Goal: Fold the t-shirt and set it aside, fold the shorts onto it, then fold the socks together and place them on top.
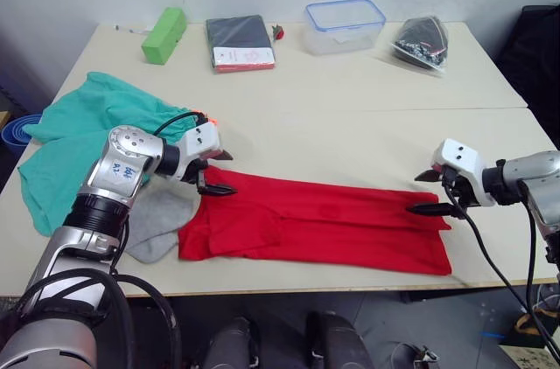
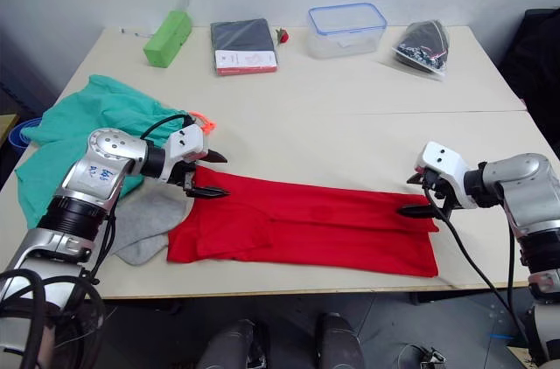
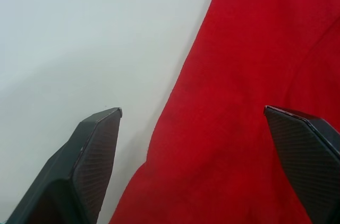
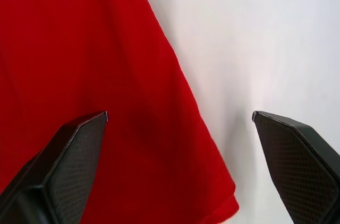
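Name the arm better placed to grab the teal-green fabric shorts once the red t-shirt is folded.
Left, probably. The left gripper hangs open at the bright red cotton t-shirt's end beside the teal-green fabric shorts; the right gripper is at the far end.

left claw (image 1: 216, 173) spread wide, right claw (image 1: 430, 192) spread wide, both low

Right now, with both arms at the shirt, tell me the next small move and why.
Probably close both sets of fingers on the t-shirt. The left gripper and right gripper sit open at the far corners of the flattened strip, each straddling its edge in the wrist views, gripping nothing yet. Pinching both corners would allow the next fold.
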Available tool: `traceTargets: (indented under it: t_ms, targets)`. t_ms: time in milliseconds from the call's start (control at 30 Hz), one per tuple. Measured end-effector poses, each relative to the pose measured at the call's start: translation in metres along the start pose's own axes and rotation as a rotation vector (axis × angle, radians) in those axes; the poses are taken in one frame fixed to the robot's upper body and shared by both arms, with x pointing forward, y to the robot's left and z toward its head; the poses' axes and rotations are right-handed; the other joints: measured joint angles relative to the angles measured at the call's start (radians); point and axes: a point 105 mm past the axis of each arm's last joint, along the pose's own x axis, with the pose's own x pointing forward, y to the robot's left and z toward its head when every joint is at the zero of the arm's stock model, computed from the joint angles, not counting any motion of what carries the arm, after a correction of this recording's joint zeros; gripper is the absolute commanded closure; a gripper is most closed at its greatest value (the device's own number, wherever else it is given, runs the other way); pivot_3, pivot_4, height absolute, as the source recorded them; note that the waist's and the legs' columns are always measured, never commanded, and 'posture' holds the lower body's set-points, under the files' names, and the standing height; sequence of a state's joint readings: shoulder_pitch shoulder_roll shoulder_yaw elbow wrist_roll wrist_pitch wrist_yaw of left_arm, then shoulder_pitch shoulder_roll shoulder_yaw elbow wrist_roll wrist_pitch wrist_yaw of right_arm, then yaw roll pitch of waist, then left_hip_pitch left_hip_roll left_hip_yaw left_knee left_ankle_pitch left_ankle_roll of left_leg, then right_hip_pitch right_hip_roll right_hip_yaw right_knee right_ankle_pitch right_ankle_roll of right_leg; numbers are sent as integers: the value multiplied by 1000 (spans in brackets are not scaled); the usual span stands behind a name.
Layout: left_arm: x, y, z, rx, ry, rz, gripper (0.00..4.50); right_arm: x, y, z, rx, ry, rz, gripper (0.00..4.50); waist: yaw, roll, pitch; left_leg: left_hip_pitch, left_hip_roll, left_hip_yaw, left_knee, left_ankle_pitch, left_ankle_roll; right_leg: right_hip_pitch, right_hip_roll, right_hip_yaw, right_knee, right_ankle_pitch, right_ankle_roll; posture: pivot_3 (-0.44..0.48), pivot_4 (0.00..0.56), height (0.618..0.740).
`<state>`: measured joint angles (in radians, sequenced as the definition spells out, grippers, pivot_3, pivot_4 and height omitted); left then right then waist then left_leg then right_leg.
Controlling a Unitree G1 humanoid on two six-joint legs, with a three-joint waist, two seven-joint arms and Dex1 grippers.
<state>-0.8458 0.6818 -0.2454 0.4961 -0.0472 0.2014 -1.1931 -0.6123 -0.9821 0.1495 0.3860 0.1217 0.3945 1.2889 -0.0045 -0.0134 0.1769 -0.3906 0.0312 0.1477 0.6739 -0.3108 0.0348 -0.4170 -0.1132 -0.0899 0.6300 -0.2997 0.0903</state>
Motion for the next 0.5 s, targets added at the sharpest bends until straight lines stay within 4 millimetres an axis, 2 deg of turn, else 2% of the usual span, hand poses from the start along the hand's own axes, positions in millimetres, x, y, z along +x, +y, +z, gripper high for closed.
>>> traceTargets:
  t_ms: [167, 300, 400, 500]
  targets:
    - [5, 6, 5, -5, -23, 4, 0, 4, -2, -6, 24, 22, -16, 42, 0, 0, 0, 0, 0, -1, 3, 0, 0, 0, -1, 0, 3, 0, 0, 0, 150, 740]
    - [1, 4, 23, -39, -135, -28, 0, 9, 0, -6, 39, 20, -10, 42, -1, 0, 0, -1, 0, -1, 5, -1, 0, -1, -1, -1, 6, 0, 0, 0, 150, 740]
    - [-9, -11, 52, -11, -270, -109, 0, 10, 0, -5, 51, 20, -5, 597, -3, 1, 0, -1, 0, -1, 5, -1, 0, -1, -1, 0, 7, 0, 0, 0, 150, 740]
    - [-14, -32, 70, 9, -360, -197, 0, 11, 2, -5, 58, 22, 1, 1516, -4, 1, 0, -1, 0, -2, 5, -1, 0, -1, -1, 0, 7, 0, 0, 0, 150, 740]
